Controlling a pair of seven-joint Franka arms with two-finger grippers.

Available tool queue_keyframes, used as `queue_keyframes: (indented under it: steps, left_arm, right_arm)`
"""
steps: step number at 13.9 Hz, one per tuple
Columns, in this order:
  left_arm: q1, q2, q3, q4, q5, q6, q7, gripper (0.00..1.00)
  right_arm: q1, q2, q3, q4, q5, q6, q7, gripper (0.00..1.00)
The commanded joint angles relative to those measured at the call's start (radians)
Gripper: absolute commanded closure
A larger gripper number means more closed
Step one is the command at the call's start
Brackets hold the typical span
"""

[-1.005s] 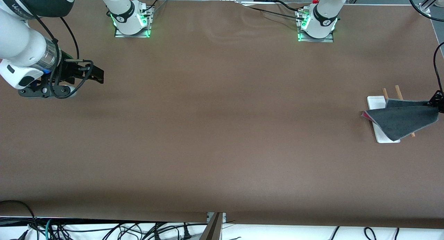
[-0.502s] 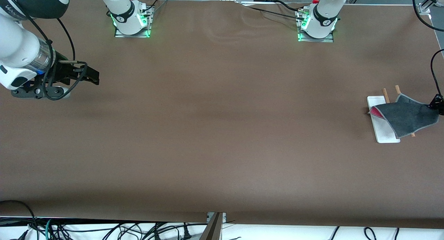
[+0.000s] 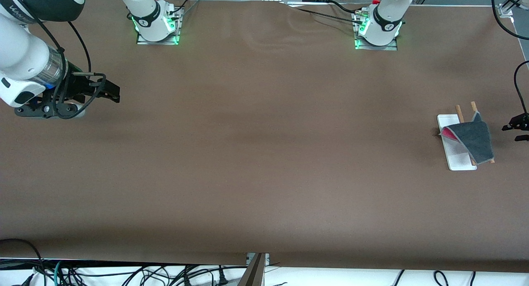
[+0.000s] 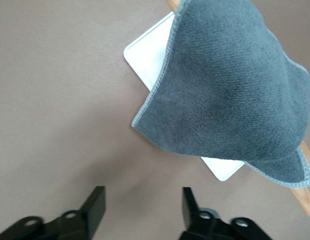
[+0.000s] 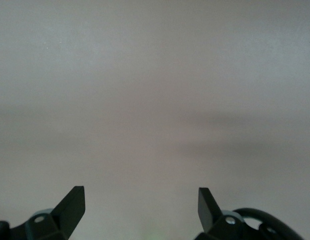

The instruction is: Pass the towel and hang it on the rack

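The towel, grey face up with a pink corner showing, hangs draped over the rack's wooden rods above its white base at the left arm's end of the table. In the left wrist view the towel covers most of the rack's base. My left gripper is open and empty beside the towel, apart from it; it also shows in the left wrist view. My right gripper is open and empty over bare table at the right arm's end, waiting; it also shows in the right wrist view.
The brown table stretches between the two arms. Both arm bases stand along the edge farthest from the front camera. Cables hang below the table's near edge.
My left gripper has let go of the towel and drawn back from it. The towel has dropped and settled over the rods. The right arm has barely shifted.
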Motion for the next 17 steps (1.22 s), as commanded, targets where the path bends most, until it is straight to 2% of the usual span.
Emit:
queue_keyframes:
  steps: [1,3,5,7,11,14,15,17]
  left_arm:
    - [0.004,-0.003,-0.027,0.104,0.001,-0.038,0.003,0.00]
    - [-0.002,-0.005,-0.035,0.168,-0.086,-0.120,-0.007,0.00]
    - [-0.039,-0.032,-0.037,0.204,-0.083,-0.182,-0.107,0.00]
    - [-0.094,-0.086,-0.037,0.201,-0.079,-0.193,-0.214,0.00]
    - [-0.180,-0.149,-0.037,0.199,-0.040,-0.349,-0.492,0.00]
    - [-0.250,-0.198,-0.034,0.198,-0.040,-0.401,-0.627,0.00]
    - [-0.287,-0.215,-0.026,0.188,-0.039,-0.401,-0.658,0.00]
    - [-0.425,-0.326,0.055,0.069,-0.040,-0.388,-0.783,0.00]
  right_arm:
    - [0.003,-0.018,0.001,-0.008,-0.007,0.005,-0.013,0.00]
    - [0.007,-0.018,0.004,-0.002,-0.008,0.007,-0.012,0.00]
    - [0.009,-0.018,0.004,0.004,-0.011,0.007,-0.012,0.00]
    - [0.007,-0.018,0.004,0.004,-0.016,0.007,-0.010,0.00]
    - [0.007,-0.016,0.004,0.006,-0.013,0.007,-0.009,0.00]
    - [0.009,-0.016,0.006,0.006,-0.013,0.005,0.000,0.00]
    - [0.009,-0.016,0.006,0.006,-0.013,0.005,0.000,0.00]
    - [0.009,-0.016,0.006,0.006,-0.014,0.005,-0.001,0.00]
